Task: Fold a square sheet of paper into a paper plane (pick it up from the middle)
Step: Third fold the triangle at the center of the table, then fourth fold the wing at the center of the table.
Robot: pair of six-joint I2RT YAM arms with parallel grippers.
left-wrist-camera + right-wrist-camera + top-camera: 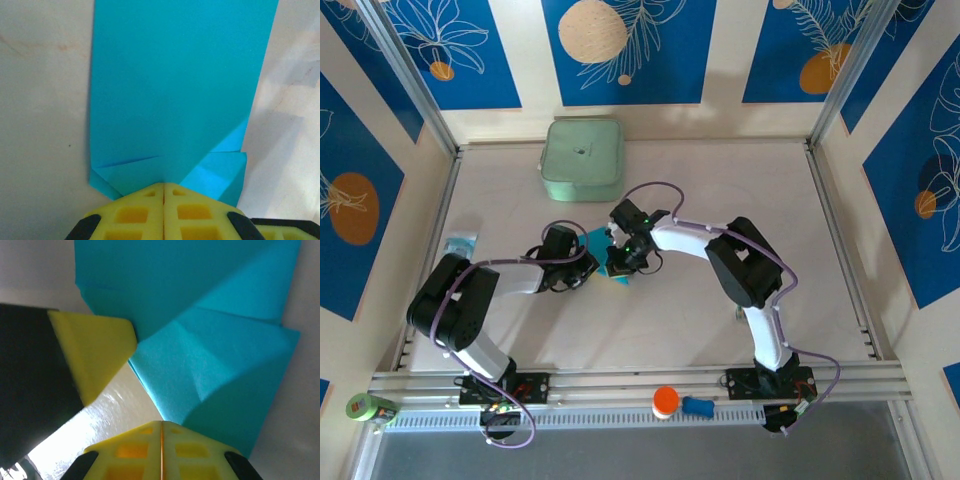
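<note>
The cyan sheet of paper lies mid-table, partly folded into a long strip with angled corner flaps. In the left wrist view the paper narrows down to my left gripper, whose yellow jaws are shut on its folded end. From above, the left gripper and right gripper meet over the paper. In the right wrist view a raised, creased flap of the paper runs down to my right gripper, shut, its tips at the paper's edge. The left gripper's yellow finger touches that flap from the left.
A pale green rounded box stands at the back of the table. A small printed packet lies at the left edge. On the near rail sit an orange-capped item and a blue roll.
</note>
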